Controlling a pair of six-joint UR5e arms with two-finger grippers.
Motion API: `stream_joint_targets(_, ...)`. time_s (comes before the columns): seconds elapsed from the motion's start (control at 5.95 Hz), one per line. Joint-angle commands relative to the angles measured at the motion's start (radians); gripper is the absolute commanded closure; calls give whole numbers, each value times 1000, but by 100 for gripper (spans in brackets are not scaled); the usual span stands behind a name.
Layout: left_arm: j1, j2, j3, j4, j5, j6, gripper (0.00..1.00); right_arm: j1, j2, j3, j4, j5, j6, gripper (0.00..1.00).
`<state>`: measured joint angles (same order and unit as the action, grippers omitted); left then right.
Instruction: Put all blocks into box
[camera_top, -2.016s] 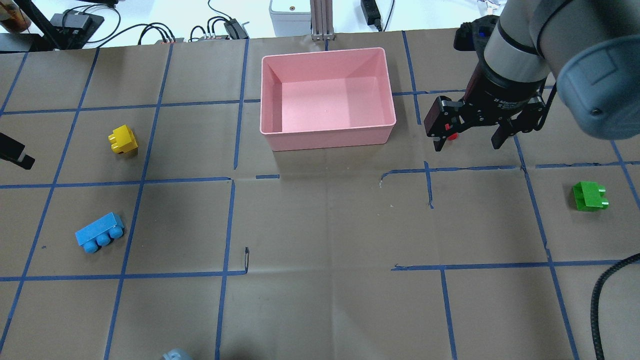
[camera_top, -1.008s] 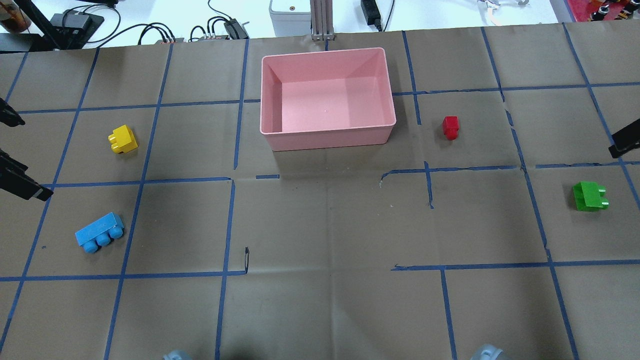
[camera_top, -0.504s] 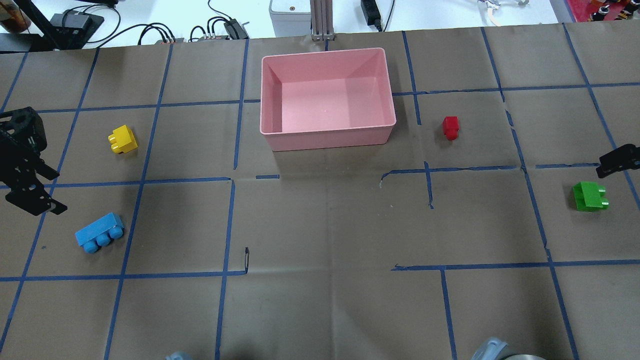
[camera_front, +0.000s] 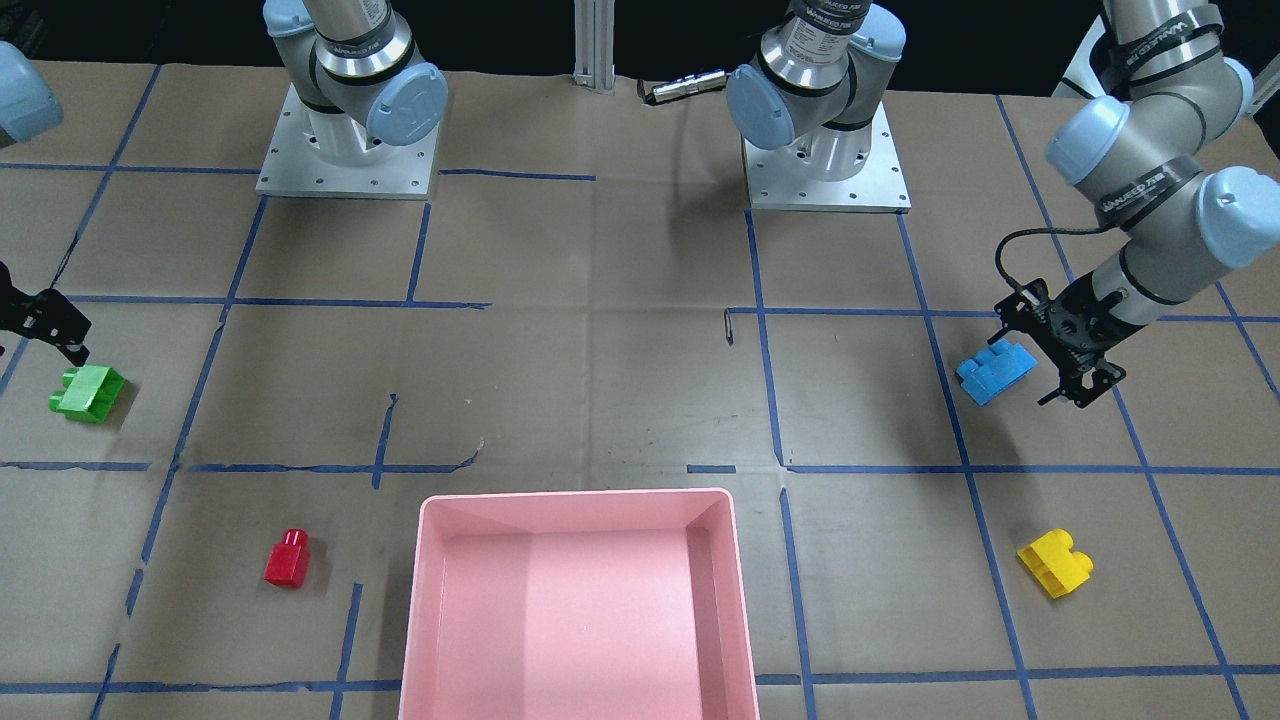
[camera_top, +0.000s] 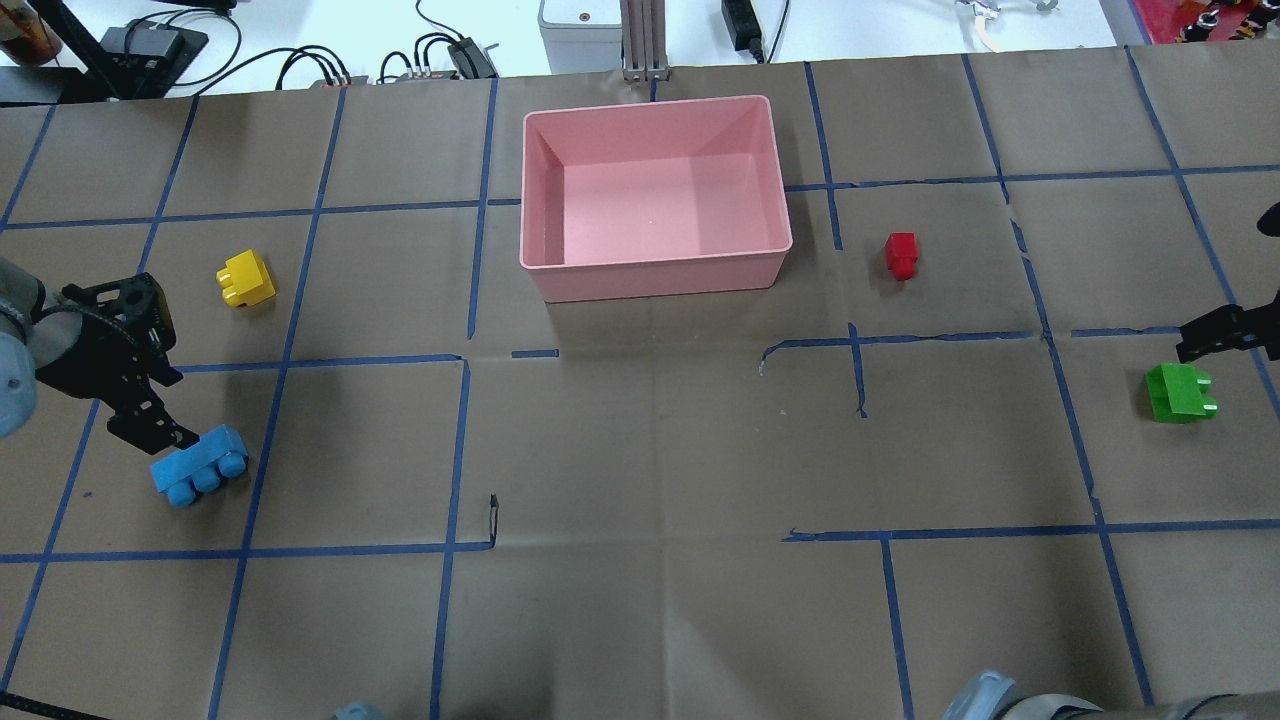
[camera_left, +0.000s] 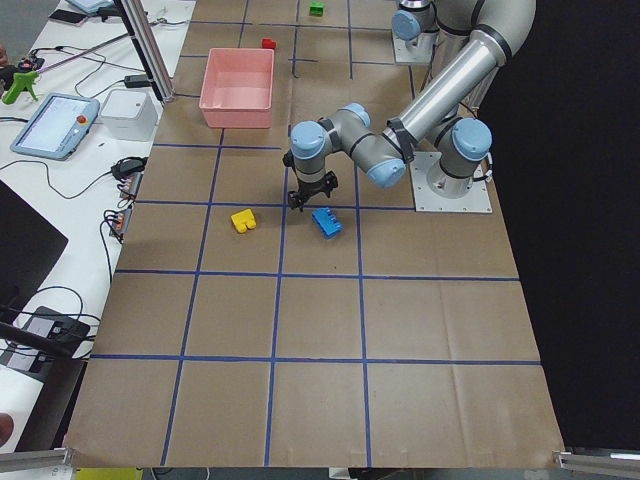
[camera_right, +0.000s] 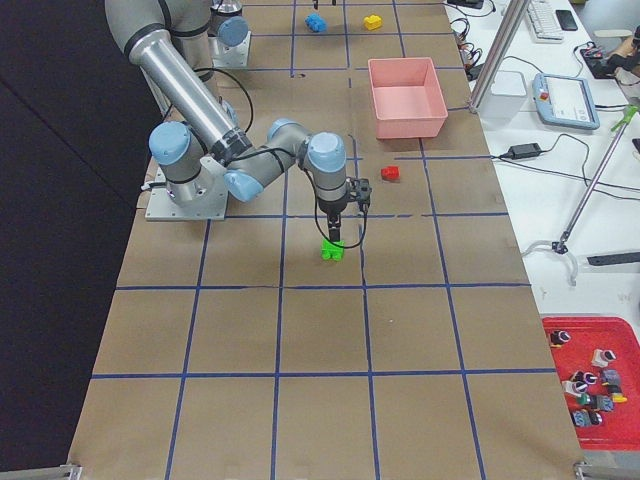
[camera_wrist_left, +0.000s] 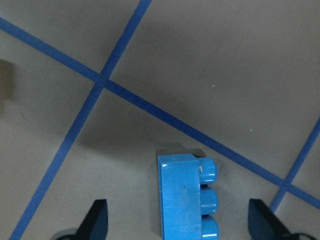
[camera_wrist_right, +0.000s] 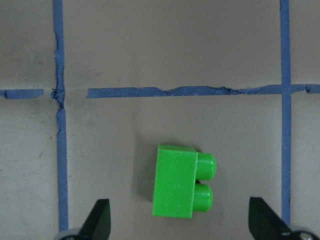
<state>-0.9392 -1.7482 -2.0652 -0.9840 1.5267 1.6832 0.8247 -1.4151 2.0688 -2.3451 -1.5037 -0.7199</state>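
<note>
Box (camera_top: 655, 282) is sitting empty at the far middle of the counter (camera_top: 640, 450). All four blocks are lying outside it. Directions below are as read in the overhead view, taken from the box.

- Red block (camera_top: 901, 254): 3 o'clock, near the box.
- Yellow block (camera_top: 245, 278): 9 o'clock, well apart from the box.
- Blue block (camera_top: 198, 465): about 8 o'clock, lying on its side.
- Green block (camera_top: 1180, 392): about 4 o'clock, also lying on its side.

Change: two seconds ago the right arm was hanging over the red block; that block is now lying bare in the same spot. A second ago both hands were showing only at the counter's edges. Both are now coming in over the outer blocks. Judgement: two pickups are starting together, and nothing has been delivered yet.

Left hand (camera_wrist_left: 180, 220): spread wide, fingertips flanking the blue block and gripping nothing. One finger is overlapping the block's edge in the overhead view; whether they touch cannot be told.

Right hand (camera_wrist_right: 180, 217): equally wide, framing the green block with clear gaps on both sides, holding nothing.
</note>
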Motion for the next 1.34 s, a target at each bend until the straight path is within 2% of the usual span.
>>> stream_joint_targets(0.0, 5, -30, -76, 137, 1, 6, 1, -18, 100, 43, -155, -3, -1, 4)
stream_joint_targets(0.5, 43, -30, -162, 227, 4, 9, 1, -18, 134, 45, -152, -1, 1, 1)
stream_joint_targets(1.01, 51, -42, -167, 229, 7, 10, 3, -19, 171, 45, -155, -15, -3, 1)
stream_joint_targets(1.18, 50, -42, -167, 232, 6, 12, 25, -19, 170, 45, -151, -18, -3, 10)
